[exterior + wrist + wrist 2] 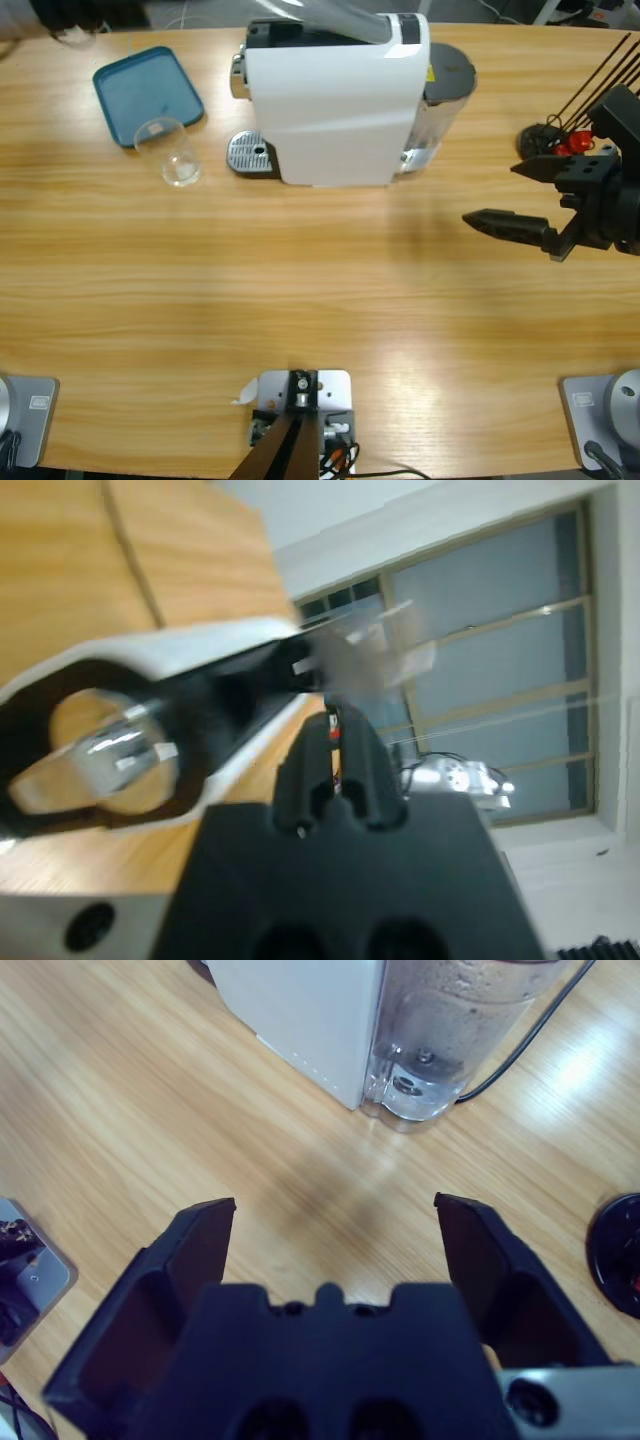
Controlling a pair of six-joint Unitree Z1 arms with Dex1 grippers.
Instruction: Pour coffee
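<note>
Glass (175,152): clear drinking glass, standing on the desk (300,290) at far left, its rim overlapping the near corner of the tray; no coffee can be made out in it.
Tray (140,88): blue, rounded corners, flat on the desk, far left; nothing else on it.
Coffee machine (335,100): white body, far centre; metal drip grate (250,153) at its left foot, nothing standing on it.
Water tank (455,1030): clear, at the machine's right end; contents cannot be told.
Right gripper (530,200): at the right edge, above bare wood, fingers (200,1250) spread wide, holding nothing, well apart from the glass.
Left gripper (335,770): fingers pressed close together, nothing visibly between them, close against the machine's top; the view tilts up towards windows.
</note>
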